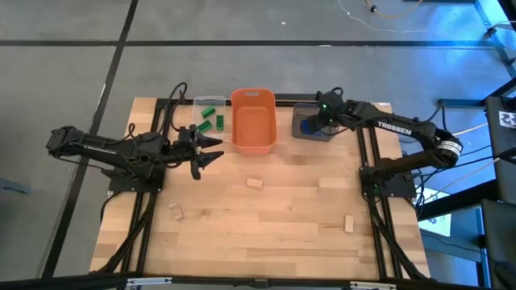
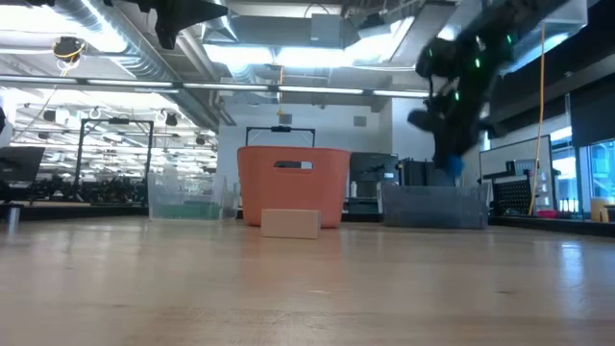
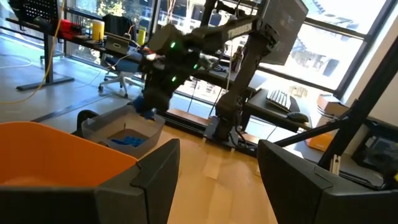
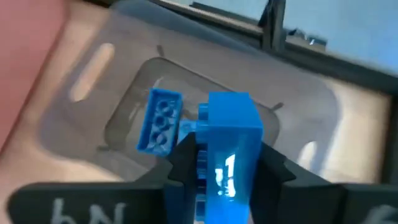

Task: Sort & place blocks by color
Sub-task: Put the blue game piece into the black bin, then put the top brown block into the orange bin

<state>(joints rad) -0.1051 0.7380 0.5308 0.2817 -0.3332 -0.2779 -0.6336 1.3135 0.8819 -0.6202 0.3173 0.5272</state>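
the left gripper (image 1: 211, 153) hangs over the tabletop (image 1: 266, 229) just in front of the clear bin (image 1: 207, 113), its jaws spread wide with nothing between them; in the left wrist view its two dark fingers (image 3: 155, 180) stand well apart. the clear bin sits at the far edge of the tabletop, left of centre, and holds several green blocks (image 1: 211, 119). just beside it to the right is the orange bin (image 1: 253, 121), and no blocks can be made out in it. a tan block (image 1: 255, 183) lies near the middle of the tabletop, straight in front of the orange bin; the low view shows it right before that bin's wall. another tan block (image 1: 176, 212) lies toward the near left corner, and a third tan block (image 1: 349, 223) toward the near right edge. further right, at the far edge, stands the grey bin (image 1: 310, 127) with two blue blocks (image 4: 160, 121) lying on its floor. the right gripper (image 4: 225, 163) hovers directly above this bin, its jaws pinching a third blue block (image 4: 231, 140), which hangs over the bin and clear of the ones inside.
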